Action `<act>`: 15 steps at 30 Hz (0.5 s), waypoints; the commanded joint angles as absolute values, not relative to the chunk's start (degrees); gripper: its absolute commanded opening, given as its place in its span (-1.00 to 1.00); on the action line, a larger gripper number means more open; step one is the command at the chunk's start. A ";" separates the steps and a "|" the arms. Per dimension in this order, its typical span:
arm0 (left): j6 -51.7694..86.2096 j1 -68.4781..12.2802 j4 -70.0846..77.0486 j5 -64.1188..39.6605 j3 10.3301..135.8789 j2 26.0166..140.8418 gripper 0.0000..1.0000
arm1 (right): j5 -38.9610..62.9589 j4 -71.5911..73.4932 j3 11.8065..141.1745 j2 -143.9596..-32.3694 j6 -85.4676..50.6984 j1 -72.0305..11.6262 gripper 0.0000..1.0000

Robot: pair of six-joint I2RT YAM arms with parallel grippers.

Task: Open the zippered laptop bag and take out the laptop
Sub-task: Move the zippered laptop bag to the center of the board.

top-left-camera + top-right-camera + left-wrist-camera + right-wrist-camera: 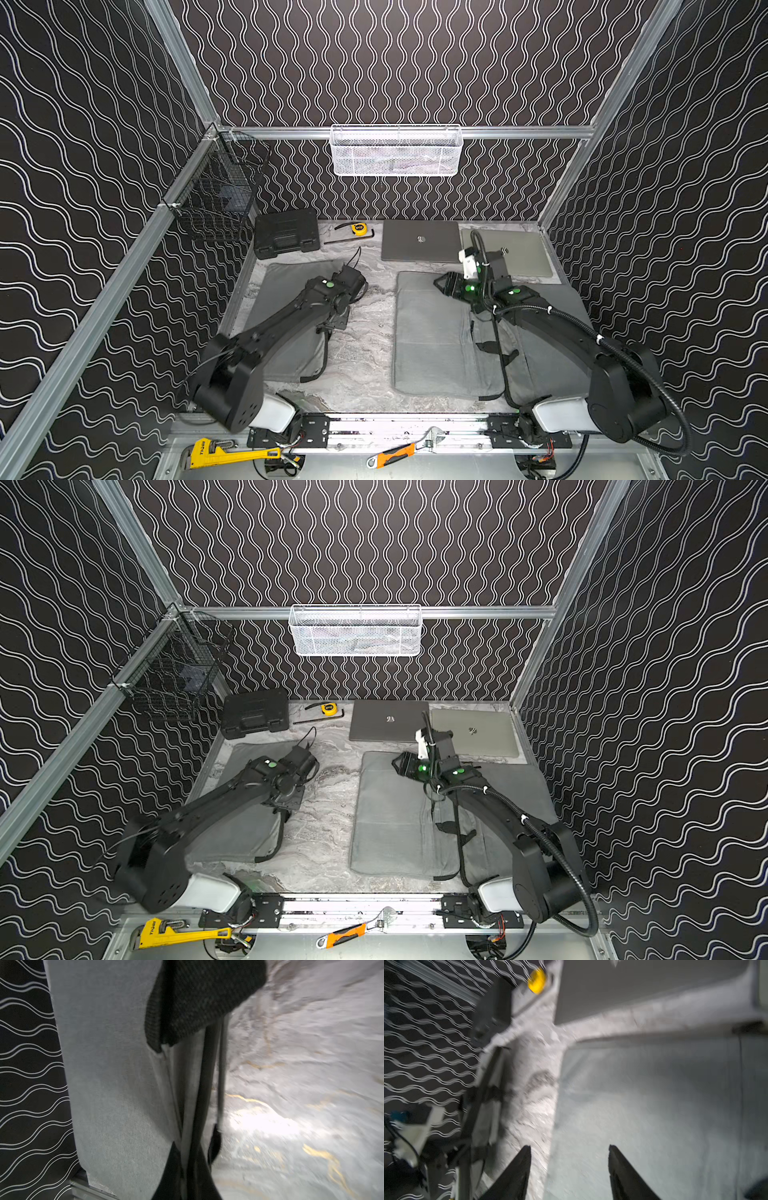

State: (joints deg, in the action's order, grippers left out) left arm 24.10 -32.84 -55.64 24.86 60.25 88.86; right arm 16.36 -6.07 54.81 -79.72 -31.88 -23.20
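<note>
Nearest to camera, on the front rail, lie a yellow pipe wrench and an orange wrench. Both are outside the work area, so they block nothing.

Behind them the desk carries two gray bags. The left bag lies along the left edge of the desk, partly under the left arm. The right bag lies flat under the right arm and looks opened out in two panels. A dark laptop and a silver laptop lie side by side at the back, out of any bag, prob. to keep the middle free.

The left end effector has its jaws pressed together at the long edge of the left bag, just beside a black strap. It seems to pinch sth thin at the seam, maybe the zipper pull, but I cannot tell which thing. This low pose along the edge makes sense bc the zipper prob. runs along there & the pull must be dragged along it.

The right end effector is spread and holds nothing. It hovers at the far corner of the right bag, w/ one jaw over the bare desk strip and one over the fabric. I judge it is free to help, e.g. to press the left bag down.

Whether the left bag has a laptop inside is not visible.
</note>
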 commanded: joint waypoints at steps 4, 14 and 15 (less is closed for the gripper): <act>20.61 -36.15 -54.54 21.58 60.57 81.95 -1.00 | 16.29 -2.23 60.21 -80.88 -32.94 -23.29 0.24; 10.62 -38.78 -43.69 14.42 60.36 76.95 -1.00 | 17.75 -11.31 64.97 -82.46 -31.62 -22.32 0.36; 9.57 -38.97 -43.85 13.85 61.34 77.15 -1.00 | 18.20 -11.35 63.86 -81.99 -32.12 -21.57 0.37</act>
